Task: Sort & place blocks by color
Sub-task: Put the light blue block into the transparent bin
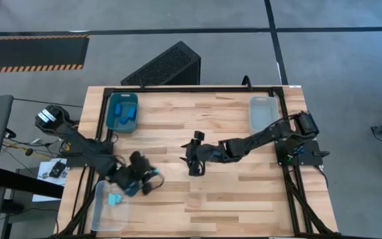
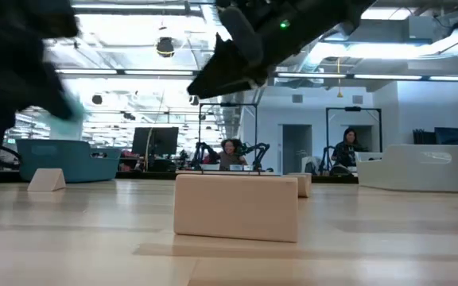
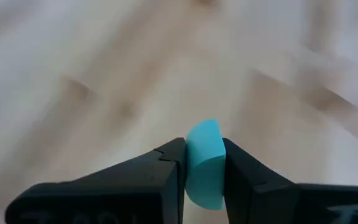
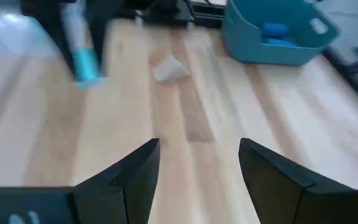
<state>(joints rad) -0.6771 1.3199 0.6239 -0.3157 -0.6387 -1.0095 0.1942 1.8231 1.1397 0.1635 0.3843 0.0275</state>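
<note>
— Closest to the low camera, what is that?
— Tan rectangular block (image 2: 235,206), standing on the wooden table (image 2: 70,238). A second tan block (image 2: 299,185) peeks out just behind it, and a tan wedge (image 2: 47,179) sits farther off near the teal bin (image 2: 62,160). A clear bin (image 2: 413,167) stands at the far side. Two people sit at desks in the room beyond.

— And from above?
— Left gripper (image 1: 152,180) hangs over the table's near left part, just beside the clear bin at the front corner (image 1: 101,214), which holds one light cyan piece (image 1: 115,198). Right gripper (image 1: 194,166) reaches toward mid-table. Teal bin (image 1: 123,111) at the back left contains blue blocks (image 1: 130,114); another clear bin (image 1: 264,113) sits at the back right.

— Left wrist view?
— Its fingers are clamped on a light cyan block (image 3: 204,163), held above the wood.

— Right wrist view?
— Fingers (image 4: 135,171) spread wide, nothing between them. Ahead lie the tan wedge (image 4: 170,69), the teal bin (image 4: 278,31) with blue blocks (image 4: 277,30), and the other arm carrying its cyan block (image 4: 84,64).
</note>
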